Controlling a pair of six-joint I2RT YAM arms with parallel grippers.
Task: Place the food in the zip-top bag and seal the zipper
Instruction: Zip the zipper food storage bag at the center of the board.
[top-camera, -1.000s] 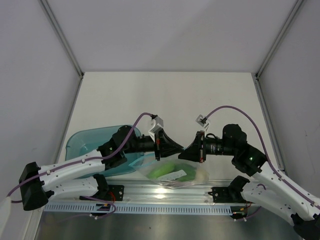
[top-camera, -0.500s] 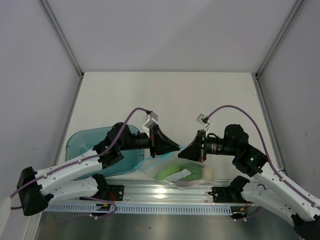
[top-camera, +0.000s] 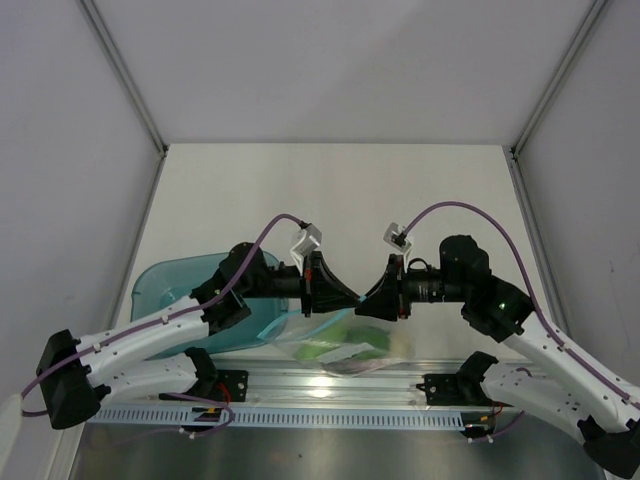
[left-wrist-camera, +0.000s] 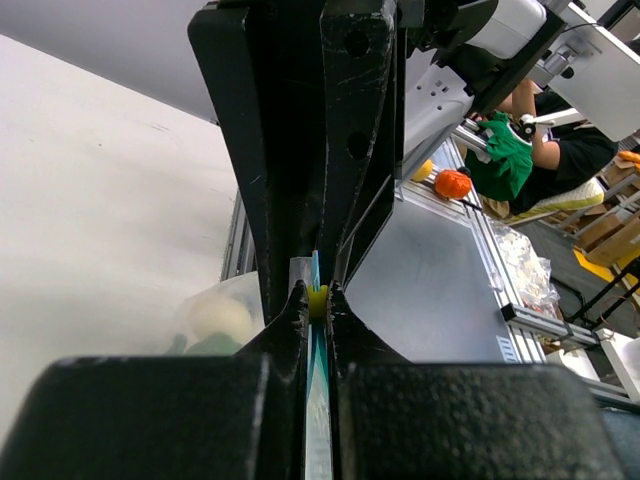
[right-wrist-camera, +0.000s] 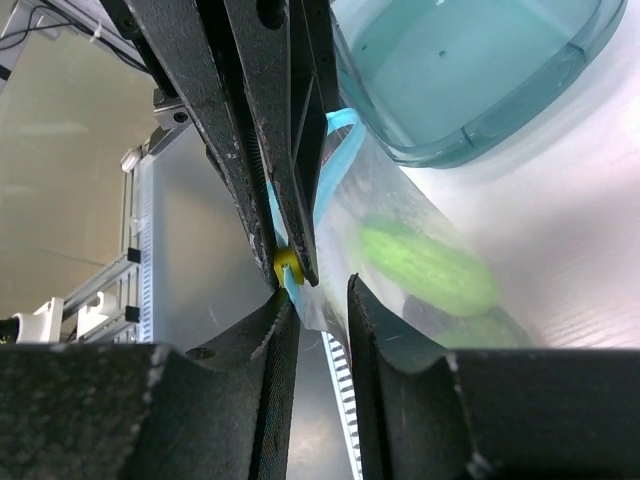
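Observation:
The clear zip-top bag (top-camera: 345, 345) hangs between my two grippers near the table's front edge. The food inside shows as a long green vegetable (right-wrist-camera: 428, 266) and a pale round piece (left-wrist-camera: 218, 318). My left gripper (left-wrist-camera: 316, 296) is shut on the light-blue zipper (left-wrist-camera: 317, 400), right at its yellow slider (right-wrist-camera: 287, 266). My right gripper (right-wrist-camera: 320, 292) faces it tip to tip. Its jaws stand apart, with the bag's corner loose between them. In the top view, the left gripper (top-camera: 345, 295) and right gripper (top-camera: 372, 303) almost touch above the bag.
A translucent teal tray (top-camera: 170, 285) sits at the left, partly under my left arm and next to the bag. An aluminium rail (top-camera: 330, 385) runs along the near edge just below the bag. White walls enclose the table.
The right gripper's jaws have parted and let go of the bag's edge. The left gripper stays shut on the zipper. The two grippers have drawn slightly closer together.

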